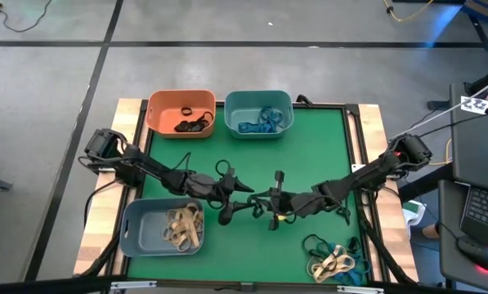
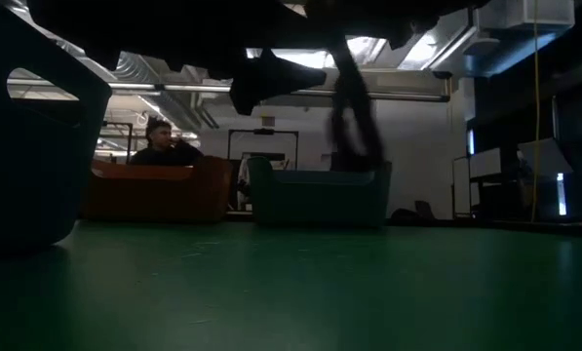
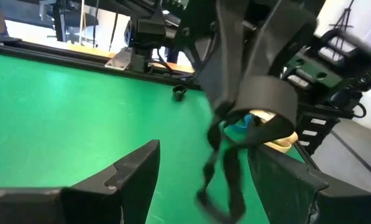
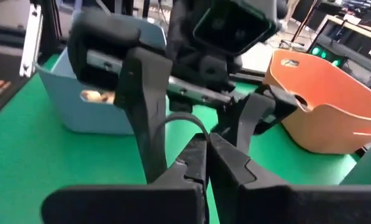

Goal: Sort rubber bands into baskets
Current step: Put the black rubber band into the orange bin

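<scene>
– Green table (image 1: 309, 155), high view: what is listed?
– Item one, orange basket (image 1: 181, 113), far left, black bands inside. Item two, teal basket (image 1: 259, 113), just right of it, blue bands inside. Item three, grey-blue basket (image 1: 163, 226), near left, tan bands inside. Item four, loose rubber bands (image 1: 332, 257), heaped at the near right corner.
– And the arms?
– Left gripper (image 1: 245, 198) and right gripper (image 1: 261, 201) are met at mid-table, above the mat.
– Low view?
– The orange and teal baskets are seen at the far edge; a person (image 2: 159, 144) is seated in the room beyond.
– Left wrist view?
– The left claw's fingers (image 3: 129, 177) are spread wide, nothing gripped. A black band (image 3: 225, 174) is hung between them from the right claw.
– Right wrist view?
– The right claw's fingers (image 4: 197, 165) are pressed together, with the black band pinched at the tips and looped upward.
</scene>
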Available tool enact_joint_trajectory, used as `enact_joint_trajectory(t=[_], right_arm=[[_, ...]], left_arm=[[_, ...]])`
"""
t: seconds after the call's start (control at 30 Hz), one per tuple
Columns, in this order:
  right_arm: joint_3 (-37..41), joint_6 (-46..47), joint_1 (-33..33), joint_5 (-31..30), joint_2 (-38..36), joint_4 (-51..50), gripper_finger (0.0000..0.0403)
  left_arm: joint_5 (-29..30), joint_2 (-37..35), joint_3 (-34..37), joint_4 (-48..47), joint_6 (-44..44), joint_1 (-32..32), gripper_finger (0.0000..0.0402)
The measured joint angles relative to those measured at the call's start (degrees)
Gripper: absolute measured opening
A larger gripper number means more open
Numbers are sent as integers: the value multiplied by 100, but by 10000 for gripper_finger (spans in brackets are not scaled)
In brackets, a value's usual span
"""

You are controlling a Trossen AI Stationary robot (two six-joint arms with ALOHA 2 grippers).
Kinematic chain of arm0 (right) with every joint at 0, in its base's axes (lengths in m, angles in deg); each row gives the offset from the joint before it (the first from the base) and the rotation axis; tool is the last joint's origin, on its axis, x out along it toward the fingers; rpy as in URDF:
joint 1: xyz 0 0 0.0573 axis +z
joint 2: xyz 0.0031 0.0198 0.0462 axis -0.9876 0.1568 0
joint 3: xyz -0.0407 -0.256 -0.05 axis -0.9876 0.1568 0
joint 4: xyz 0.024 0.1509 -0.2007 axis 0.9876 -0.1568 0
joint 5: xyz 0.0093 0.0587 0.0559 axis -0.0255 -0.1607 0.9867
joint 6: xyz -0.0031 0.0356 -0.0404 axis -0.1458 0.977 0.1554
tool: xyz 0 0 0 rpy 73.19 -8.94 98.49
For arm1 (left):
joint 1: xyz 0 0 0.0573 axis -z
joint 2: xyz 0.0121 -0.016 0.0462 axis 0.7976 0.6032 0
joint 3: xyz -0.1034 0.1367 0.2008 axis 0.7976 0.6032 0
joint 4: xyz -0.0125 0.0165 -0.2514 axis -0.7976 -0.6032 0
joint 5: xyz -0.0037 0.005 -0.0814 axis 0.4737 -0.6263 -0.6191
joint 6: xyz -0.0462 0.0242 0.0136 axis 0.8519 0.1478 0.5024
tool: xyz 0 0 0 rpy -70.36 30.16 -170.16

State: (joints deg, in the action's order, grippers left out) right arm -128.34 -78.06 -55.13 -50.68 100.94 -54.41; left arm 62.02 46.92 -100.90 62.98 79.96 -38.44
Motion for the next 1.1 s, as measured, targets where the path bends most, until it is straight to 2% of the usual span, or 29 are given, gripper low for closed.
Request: enact_joint_trajectory(t=[0.23, 0.5, 0.6, 0.67, 0.83, 1.1], right_arm=[[0, -508, -2, 44, 309, 824, 14], [0, -745, -49, 65, 361, 963, 14], [0, -697, -155, 370, 381, 999, 14], [2, -695, -168, 577, 394, 976, 14], [2, -711, -151, 563, 442, 1012, 14], [2, -716, -151, 551, 442, 1020, 14]], left_arm=[[-136, 0, 2, 2, -11, 2, 241], [-489, 0, 4, -9, -151, 17, 241], [-490, 0, 4, -9, -153, 17, 231], [-490, 0, 4, -9, -156, 17, 217], [-548, 0, 7, -10, -360, 17, 171], [-551, 0, 7, -11, -464, 13, 65]])
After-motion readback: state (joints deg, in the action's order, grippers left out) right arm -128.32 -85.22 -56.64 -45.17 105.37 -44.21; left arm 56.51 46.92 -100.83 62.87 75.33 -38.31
